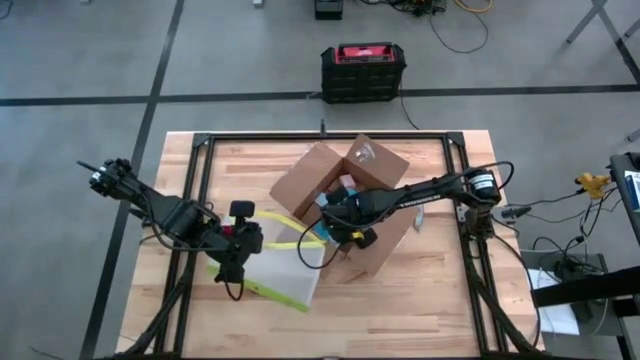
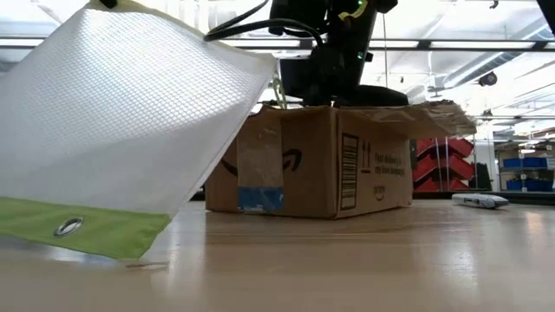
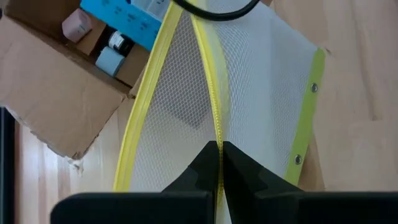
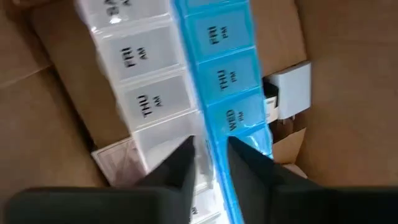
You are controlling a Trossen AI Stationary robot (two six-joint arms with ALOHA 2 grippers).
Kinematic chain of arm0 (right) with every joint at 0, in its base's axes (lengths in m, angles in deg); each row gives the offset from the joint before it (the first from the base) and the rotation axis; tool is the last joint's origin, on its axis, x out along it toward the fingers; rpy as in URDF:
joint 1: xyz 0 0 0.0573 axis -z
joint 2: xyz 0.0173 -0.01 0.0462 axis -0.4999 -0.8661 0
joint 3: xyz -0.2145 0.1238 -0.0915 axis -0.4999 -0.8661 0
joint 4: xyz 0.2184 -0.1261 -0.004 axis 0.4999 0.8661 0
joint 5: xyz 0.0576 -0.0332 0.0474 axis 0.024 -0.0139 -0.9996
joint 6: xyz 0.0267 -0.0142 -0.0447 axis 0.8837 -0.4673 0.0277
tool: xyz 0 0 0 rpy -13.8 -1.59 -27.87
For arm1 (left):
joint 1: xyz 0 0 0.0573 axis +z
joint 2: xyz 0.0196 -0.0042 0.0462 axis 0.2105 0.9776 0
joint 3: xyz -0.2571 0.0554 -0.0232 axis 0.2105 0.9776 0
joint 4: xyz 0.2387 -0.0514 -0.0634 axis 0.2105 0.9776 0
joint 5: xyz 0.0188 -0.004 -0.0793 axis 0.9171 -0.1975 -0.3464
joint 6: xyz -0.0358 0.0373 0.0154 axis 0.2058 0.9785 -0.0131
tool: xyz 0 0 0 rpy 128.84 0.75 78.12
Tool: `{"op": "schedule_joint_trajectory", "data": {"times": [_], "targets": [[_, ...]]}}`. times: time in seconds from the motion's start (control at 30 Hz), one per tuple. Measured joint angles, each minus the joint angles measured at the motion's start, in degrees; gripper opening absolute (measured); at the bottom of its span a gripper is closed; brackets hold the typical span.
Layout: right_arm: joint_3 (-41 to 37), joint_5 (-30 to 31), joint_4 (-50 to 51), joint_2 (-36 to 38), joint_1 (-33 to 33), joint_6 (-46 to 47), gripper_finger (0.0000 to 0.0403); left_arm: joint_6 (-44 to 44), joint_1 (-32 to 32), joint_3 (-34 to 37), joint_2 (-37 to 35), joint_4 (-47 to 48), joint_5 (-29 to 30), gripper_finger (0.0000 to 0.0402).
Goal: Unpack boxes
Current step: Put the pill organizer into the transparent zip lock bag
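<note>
Sitting near the middle of a light wooden table (image 1: 420,300), a brown corrugated cardboard box (image 1: 385,175) stands open with its flaps spread outward; the level view across the tabletop shows its side with black printed marks, a barcode and a strip of clear tape over a blue patch. The right gripper (image 4: 210,163) reaches down from the table's right side into the open box, its two dark fingers (image 4: 177,165) drawn narrow around the edge of a weekly pill organiser (image 4: 186,68) — a clear white row of day-marked lids beside a blue row, the fingers pinching where the two rows meet. A small white item lies beside the organiser inside the box, too partly shown to identify. The left gripper (image 3: 219,163) is on the table's left half, just beside the box, its fingers clamped together on the yellow zipper strip of a clear mesh pouch (image 1: 285,262) with yellow-green edging. The pouch is held up at an angle — in the level view it fills the near left foreground, its mesh panel slanting down to a green border with a metal eyelet close to the tabletop. Seen past the left arm's fingers, the pouch lies between that gripper and the box, where small bottles and a blue packet show inside. A black and red case (image 1: 363,70) sits on the floor beyond the table's far edge
</note>
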Motion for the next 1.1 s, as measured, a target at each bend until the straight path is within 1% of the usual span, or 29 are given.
{"op": "schedule_joint_trajectory", "data": {"times": [0.07,0.2,0.27,0.43,0.53,0.67,0.77,0.9,1.0,1.1], "targets": [[0.00,0.16,-0.01,0.00,0.04,0.16,0.0008,3.35,0.00,0.00,-0.50,0.88,0.00,0.0000],[1.47,0.07,2.18,0.05,0.61,2.99,0.0003,15.35,0.41,0.00,-1.43,4.93,0.13,0.0000],[3.60,0.13,4.38,0.14,1.15,4.58,0.0003,18.59,1.47,0.00,-1.64,5.14,0.33,0.0000],[10.79,0.11,11.59,0.96,3.34,7.89,0.0001,20.57,4.11,0.00,-1.71,5.78,0.03,0.0000],[15.54,0.14,15.75,1.20,4.60,10.52,0.0001,23.15,3.70,0.00,-1.05,5.57,1.13,0.0000],[22.33,-1.23,17.83,1.41,4.90,15.14,0.0001,27.24,1.53,0.00,1.67,5.53,3.60,0.0000],[28.96,-6.27,17.09,1.44,4.48,20.21,0.0001,30.59,0.55,0.00,3.80,6.42,6.40,0.0000],[35.61,-15.32,14.96,1.53,4.44,28.97,0.0000,32.07,-0.15,0.00,5.99,9.56,10.09,0.0000],[36.76,-15.24,15.19,1.55,4.02,30.80,0.0000,32.97,-1.26,-0.01,6.13,10.50,10.54,0.0000],[35.99,-12.56,15.28,1.36,2.92,26.70,0.0000,33.83,-1.89,-1.00,5.53,9.94,10.38,0.0000]]}}
